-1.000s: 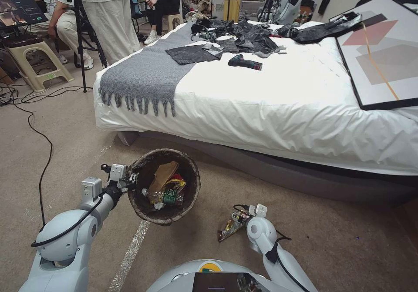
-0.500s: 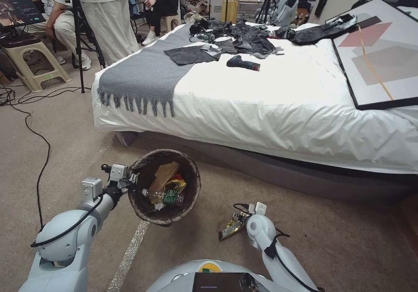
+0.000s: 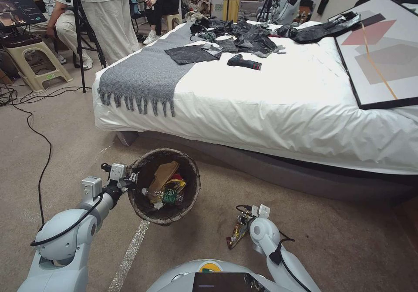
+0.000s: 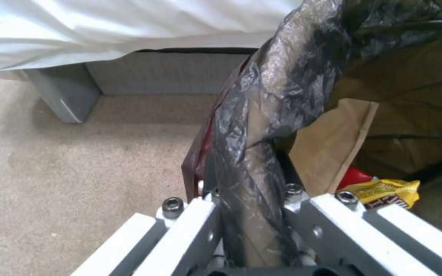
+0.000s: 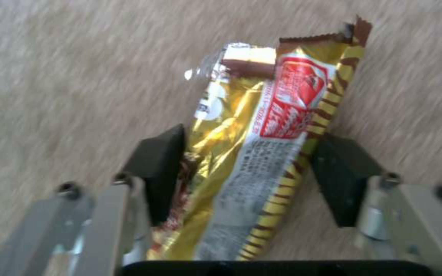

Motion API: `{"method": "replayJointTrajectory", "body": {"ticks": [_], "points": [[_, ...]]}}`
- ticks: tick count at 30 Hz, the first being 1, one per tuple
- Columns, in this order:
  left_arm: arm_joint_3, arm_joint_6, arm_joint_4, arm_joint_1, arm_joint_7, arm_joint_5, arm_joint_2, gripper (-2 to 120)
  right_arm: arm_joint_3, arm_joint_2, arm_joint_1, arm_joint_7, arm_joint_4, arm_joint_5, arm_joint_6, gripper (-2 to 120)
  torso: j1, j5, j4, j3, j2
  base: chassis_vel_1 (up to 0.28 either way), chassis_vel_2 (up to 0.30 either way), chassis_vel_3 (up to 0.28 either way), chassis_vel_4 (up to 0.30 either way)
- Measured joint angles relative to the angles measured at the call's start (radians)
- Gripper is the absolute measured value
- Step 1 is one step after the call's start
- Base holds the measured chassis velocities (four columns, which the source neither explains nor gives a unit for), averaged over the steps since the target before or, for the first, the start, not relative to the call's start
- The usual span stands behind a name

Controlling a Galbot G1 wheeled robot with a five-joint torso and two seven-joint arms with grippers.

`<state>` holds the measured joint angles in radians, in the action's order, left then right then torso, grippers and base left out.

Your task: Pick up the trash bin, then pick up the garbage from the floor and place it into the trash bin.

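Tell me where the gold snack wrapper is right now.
In the head view, the gold snack wrapper lies on the carpet between the right gripper's jaws, right of the trash bin that the left gripper holds by its rim.

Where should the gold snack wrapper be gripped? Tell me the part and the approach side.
Mid-length, across the narrow width, coming from the untorn end: the gold snack wrapper is long, flat and thin, so pads meet its long edges. The right gripper is closing on it so.
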<state>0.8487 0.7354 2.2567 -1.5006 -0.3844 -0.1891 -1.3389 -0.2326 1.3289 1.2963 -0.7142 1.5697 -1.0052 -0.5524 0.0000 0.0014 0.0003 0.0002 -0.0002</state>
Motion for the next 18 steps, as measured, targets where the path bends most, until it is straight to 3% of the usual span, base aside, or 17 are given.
{"method": "replayJointTrajectory", "body": {"ticks": [2,4,9,14,18], "points": [[0.0,0.0,-0.001,0.0,0.0,0.0,0.0,0,0.0,0.0,0.003,-0.001,0.006,-0.001,-0.002,47,0.0,-0.0001,0.0,0.0,0.0,0.0,0.0,0.0,0.0],[0.0,0.0,-0.001,0.001,-0.001,0.002,-0.002,0,0.001,-0.001,0.02,-0.011,0.042,-0.002,-0.003,34,0.0,-0.0011,0.0,0.0,0.0,0.0,0.0,0.0,0.0],[0.0,0.0,-0.001,0.001,-0.003,0.003,-0.003,0,0.001,-0.011,0.04,-0.028,0.094,-0.011,-0.005,23,0.0,-0.0013,-0.0003,0.0,0.0,0.0,0.0,0.0,0.0],[0.002,0.0,-0.005,0.002,-0.006,0.008,-0.005,0,-0.009,-0.04,0.074,-0.058,0.203,-0.038,-0.012,0,0.0,-0.0013,-0.0003,0.0,0.0,0.0,0.0,0.0,0.0],[-0.002,0.0,-0.005,0.001,-0.009,0.014,-0.01,0,-0.017,-0.057,0.087,-0.07,0.255,-0.053,-0.015,0,0.0,-0.0014,-0.0003,0.0,0.0,0.0,0.0,0.0,0.0]]}}
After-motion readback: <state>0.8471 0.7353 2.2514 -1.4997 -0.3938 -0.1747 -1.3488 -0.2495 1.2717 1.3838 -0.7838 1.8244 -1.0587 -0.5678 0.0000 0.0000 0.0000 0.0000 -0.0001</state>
